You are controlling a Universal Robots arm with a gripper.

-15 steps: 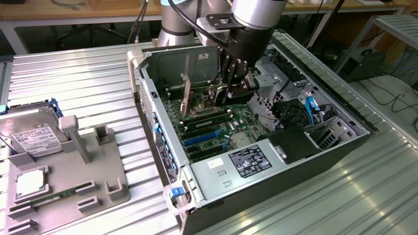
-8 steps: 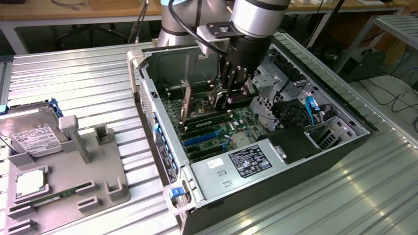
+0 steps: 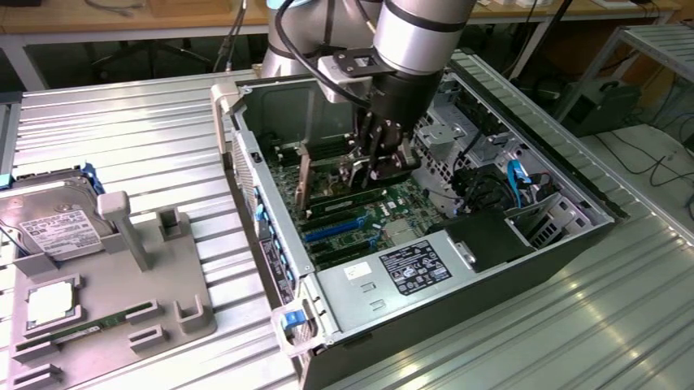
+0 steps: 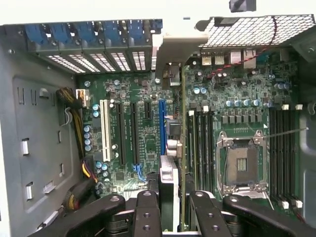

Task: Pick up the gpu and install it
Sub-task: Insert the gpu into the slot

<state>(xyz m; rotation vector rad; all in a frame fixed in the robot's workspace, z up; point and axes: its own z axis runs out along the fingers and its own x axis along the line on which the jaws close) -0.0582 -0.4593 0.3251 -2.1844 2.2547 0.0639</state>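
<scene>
Tool clamped on the gpu — card edge-on, seemingly just beside the blue slot of the motherboard

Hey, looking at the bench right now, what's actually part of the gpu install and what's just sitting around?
In the job: gpu, gripped on edge in the end effector; motherboard; open computer case.
Lying about: hard drive; memory stick; grey holder tray beside the case.
</scene>
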